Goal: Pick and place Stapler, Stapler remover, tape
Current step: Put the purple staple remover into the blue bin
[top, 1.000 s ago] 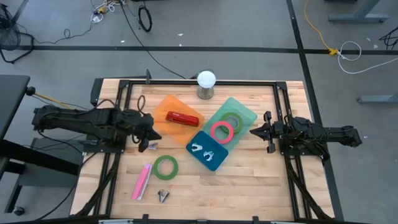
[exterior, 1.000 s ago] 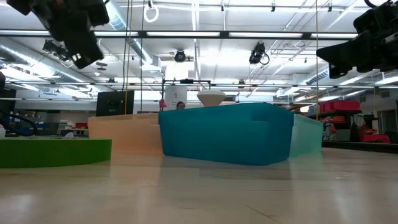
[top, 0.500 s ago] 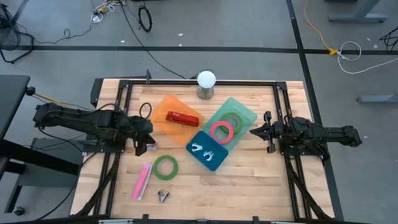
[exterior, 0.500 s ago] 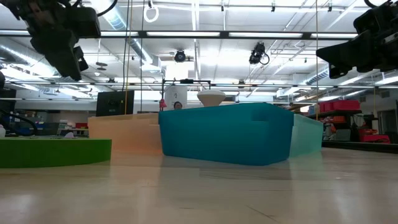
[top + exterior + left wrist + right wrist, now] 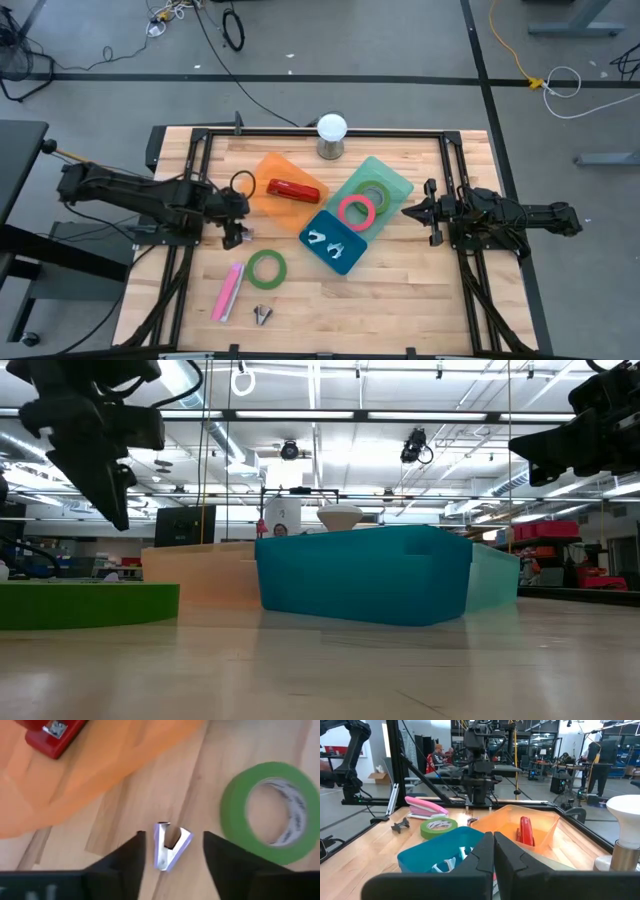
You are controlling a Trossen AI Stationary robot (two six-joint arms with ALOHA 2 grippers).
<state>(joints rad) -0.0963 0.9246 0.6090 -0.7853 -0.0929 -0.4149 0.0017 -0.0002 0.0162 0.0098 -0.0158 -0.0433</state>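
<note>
A silver staple remover (image 5: 170,851) lies on the wooden table beside the orange tray (image 5: 100,775), which holds a red stapler (image 5: 293,190). My left gripper (image 5: 173,840) is open and points down above the remover, one finger on either side, clear of it; in the high view my left gripper (image 5: 233,236) is left of centre. A green tape roll (image 5: 267,268) lies flat nearby. A pink stapler (image 5: 229,291) and another remover (image 5: 263,315) lie near the front edge. My right gripper (image 5: 405,211) is shut and empty at the right.
A blue tray (image 5: 335,240) holds staple removers. A green tray (image 5: 395,185) holds a pink tape roll (image 5: 356,211) and a green one (image 5: 372,192). A lamp with a white bulb (image 5: 332,133) stands at the far edge. Black frame rails run along the table's sides.
My left gripper has drawn back a little toward the table's left and near edges, tipped from a slant to a steeper one, and come lower over the silver staple remover.
</note>
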